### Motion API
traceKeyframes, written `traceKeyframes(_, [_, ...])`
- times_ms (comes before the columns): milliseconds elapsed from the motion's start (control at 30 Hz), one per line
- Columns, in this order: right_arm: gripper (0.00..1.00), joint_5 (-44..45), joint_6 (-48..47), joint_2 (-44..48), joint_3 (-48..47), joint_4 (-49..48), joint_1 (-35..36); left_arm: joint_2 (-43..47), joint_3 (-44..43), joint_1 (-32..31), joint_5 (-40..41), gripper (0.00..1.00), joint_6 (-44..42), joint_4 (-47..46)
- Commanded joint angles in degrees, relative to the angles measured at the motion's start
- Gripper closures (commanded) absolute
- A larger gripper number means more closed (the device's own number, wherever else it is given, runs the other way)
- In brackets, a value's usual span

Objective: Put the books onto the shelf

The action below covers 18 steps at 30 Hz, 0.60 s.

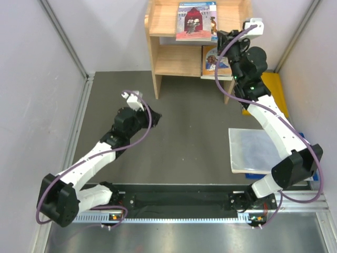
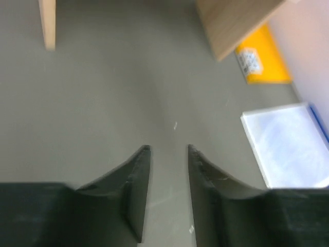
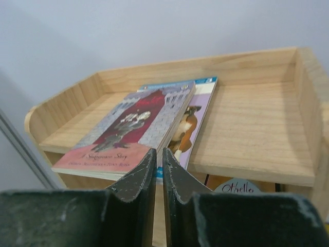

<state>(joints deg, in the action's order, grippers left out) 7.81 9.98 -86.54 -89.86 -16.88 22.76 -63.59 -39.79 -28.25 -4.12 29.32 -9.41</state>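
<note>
**On the top tier, two books overhang the front edge**

On the shelf's [image 1: 164,21] top tier, about midway along its front edge, the pink book [image 3: 123,131] is seen lying flat on the dog book [image 3: 199,110]. Both near ends jut past that edge. Othello [image 1: 210,62] is lodged at the right end of the lower tier and likewise projects forward.

The right gripper [image 3: 159,153] is held at the top tier's front edge, just before the pink book's near end. Its fingers are pressed almost together with nothing between them. Whether the book is touched cannot be told.

The left gripper [image 2: 168,149] is held over bare table [image 2: 92,92], well apart from the shelf, with its fingers parted and nothing held.

By the table's right edge a sheet [image 1: 255,150] is laid, and a blue strip shows under its near edge. Whether that strip is a book cannot be told. A folder [image 1: 275,87] lies just beside the shelf's right side.

Several risks are judged from here:
- If the stack is nudged off-centre, the pink book may be skewed or slid across the dog book rather than seated.
- If the fingers are drawn back while catching the overhang, one or both books may be pulled off the tier.
- Othello may be knocked loose by the forearm passing close to it.
- If anything is fetched from under the sheet, the sheet may be pinched instead.
</note>
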Motion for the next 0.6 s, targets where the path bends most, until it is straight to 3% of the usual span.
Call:
traceKeyframes(0, [0.90,3.0,-2.9,4.4,0.5,-3.2,0.0,-3.0,-10.9,-0.1,3.6,0.78,-5.6,1.9])
traceKeyframes(100, [0.89,4.2,-3.7,4.8,0.1,-2.3,-0.2,-6.4,-18.9,-0.1,5.6,1.00,-7.7,3.7])
traceKeyframes(433, [0.91,4.9,-2.3,-1.3,-9.9,9.0,-2.2,-22.7,-51.8,0.0,10.6,1.00,-11.9,9.1])
traceKeyframes(567, [0.92,2.9,-0.8,-4.7,-15.9,14.4,-3.5,-28.9,-60.0,0.0,12.3,1.00,-11.5,8.8])
